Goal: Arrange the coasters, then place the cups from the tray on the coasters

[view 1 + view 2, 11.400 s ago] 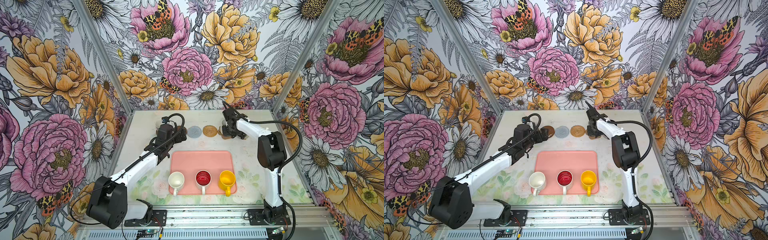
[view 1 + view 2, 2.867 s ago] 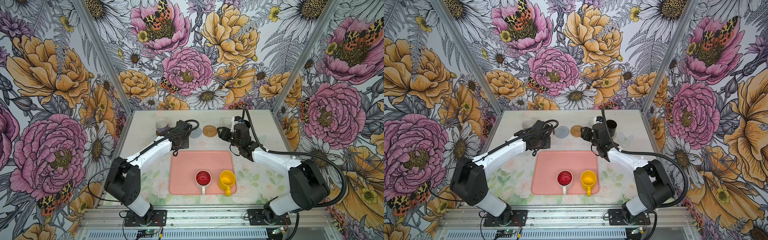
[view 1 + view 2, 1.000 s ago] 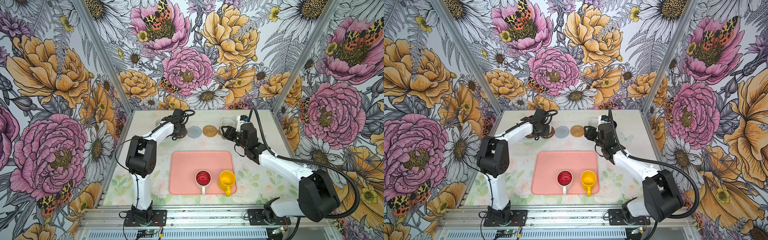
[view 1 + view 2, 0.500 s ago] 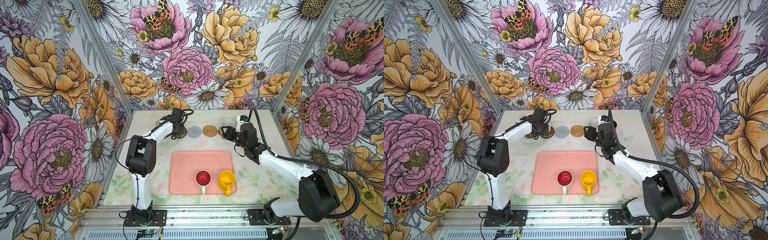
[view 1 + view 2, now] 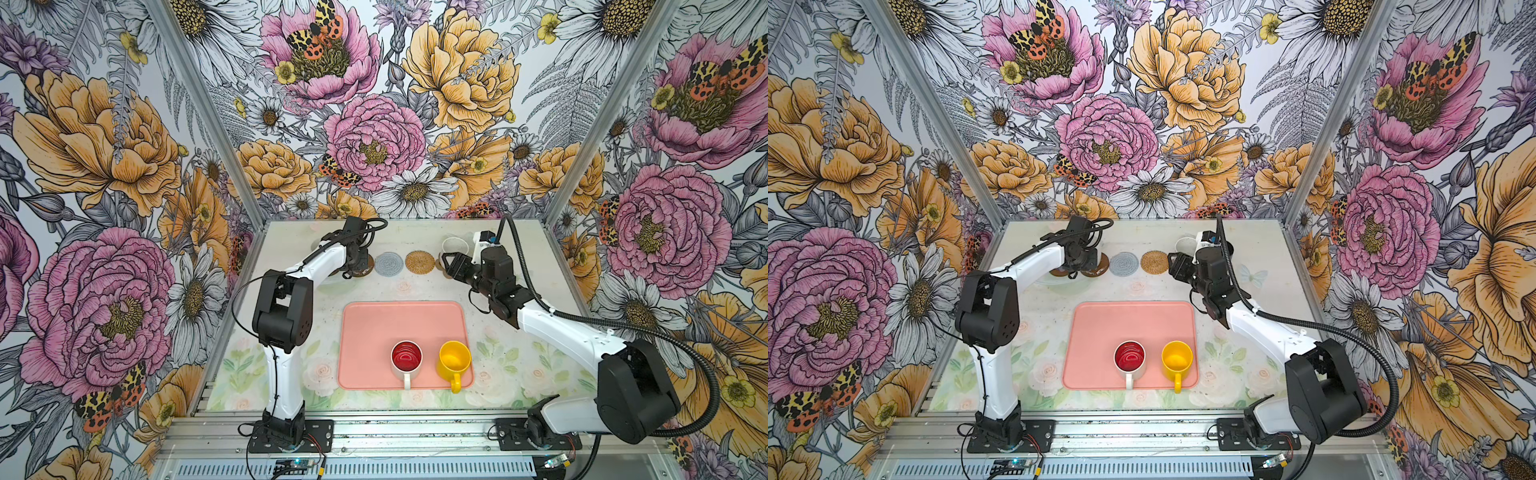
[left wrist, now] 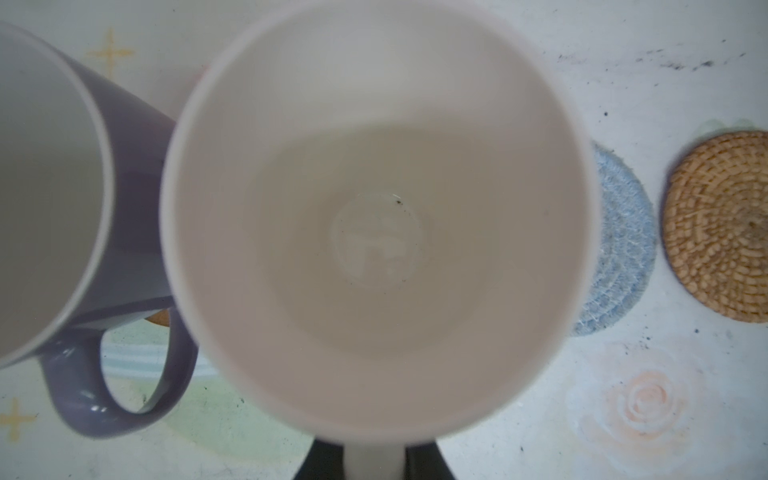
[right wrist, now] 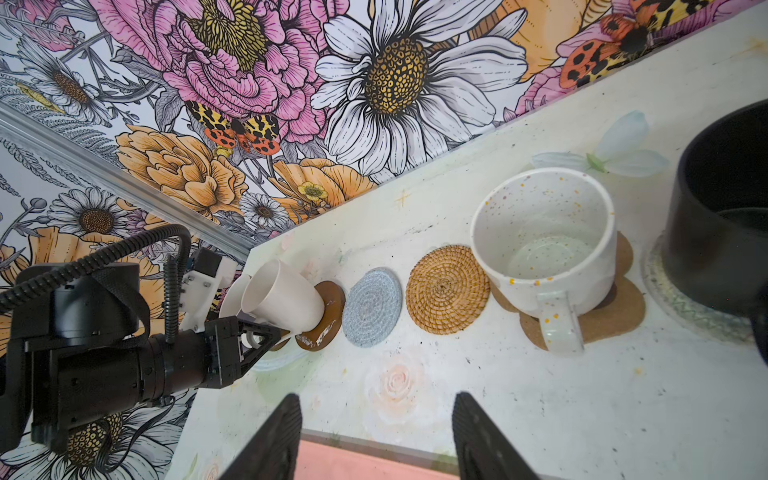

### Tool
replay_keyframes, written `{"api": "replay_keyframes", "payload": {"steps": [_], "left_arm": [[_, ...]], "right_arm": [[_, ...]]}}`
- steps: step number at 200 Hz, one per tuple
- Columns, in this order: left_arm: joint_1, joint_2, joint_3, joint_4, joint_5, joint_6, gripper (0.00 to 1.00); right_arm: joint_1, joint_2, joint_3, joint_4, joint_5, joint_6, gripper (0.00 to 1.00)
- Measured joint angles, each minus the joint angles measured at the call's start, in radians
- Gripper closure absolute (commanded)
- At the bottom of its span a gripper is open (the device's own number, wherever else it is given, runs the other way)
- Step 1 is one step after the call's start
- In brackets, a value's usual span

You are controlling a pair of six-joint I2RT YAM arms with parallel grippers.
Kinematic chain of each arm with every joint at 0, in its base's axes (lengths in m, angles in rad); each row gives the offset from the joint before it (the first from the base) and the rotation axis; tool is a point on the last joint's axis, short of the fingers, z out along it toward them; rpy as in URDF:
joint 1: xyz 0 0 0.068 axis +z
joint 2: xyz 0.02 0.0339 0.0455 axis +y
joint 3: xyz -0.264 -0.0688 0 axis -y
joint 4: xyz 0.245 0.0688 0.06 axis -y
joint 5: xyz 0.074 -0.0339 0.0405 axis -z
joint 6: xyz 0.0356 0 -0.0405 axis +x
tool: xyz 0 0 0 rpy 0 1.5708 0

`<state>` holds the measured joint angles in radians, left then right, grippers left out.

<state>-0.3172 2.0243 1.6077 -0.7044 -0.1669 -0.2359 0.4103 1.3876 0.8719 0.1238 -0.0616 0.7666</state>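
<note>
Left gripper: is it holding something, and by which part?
Yes: the left gripper holds the plain white mug by its handle; the mug is tilted.

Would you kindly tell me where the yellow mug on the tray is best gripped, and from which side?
Probably the yellow mug by its handle, coming from the near edge of the tray: it stands upright, handle pointing that way.

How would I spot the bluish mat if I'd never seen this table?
Find the big salmon-pink tray, then look past it to the far row of mats. The grey-blue woven coaster lies bare between the tan rattan coaster and the brown disc where the left gripper holds a plain white mug. It alone is bluish and yarn-like.
</note>
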Motion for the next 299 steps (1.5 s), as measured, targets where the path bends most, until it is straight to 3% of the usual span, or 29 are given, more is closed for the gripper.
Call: {"api": "replay_keyframes", "payload": {"steps": [142,201,239,299], "left_arm": [[-0.008,0.000,-0.026,0.026,0.000,-0.023,1.00],[-0.011,-0.003,-0.042,0.042,-0.003,-0.023,0.88],[-0.013,-0.005,-0.053,0.047,-0.005,-0.028,0.73],[-0.013,-0.005,-0.064,0.030,-0.004,-0.030,0.57]], "right_arm": [[-0.006,0.000,0.000,0.000,-0.014,0.000,0.40],[-0.006,0.000,0.000,0.000,-0.015,0.000,0.40],[-0.006,0.000,0.000,0.000,-0.015,0.000,0.40],[-0.006,0.000,0.000,0.000,-0.015,0.000,0.40]]}}
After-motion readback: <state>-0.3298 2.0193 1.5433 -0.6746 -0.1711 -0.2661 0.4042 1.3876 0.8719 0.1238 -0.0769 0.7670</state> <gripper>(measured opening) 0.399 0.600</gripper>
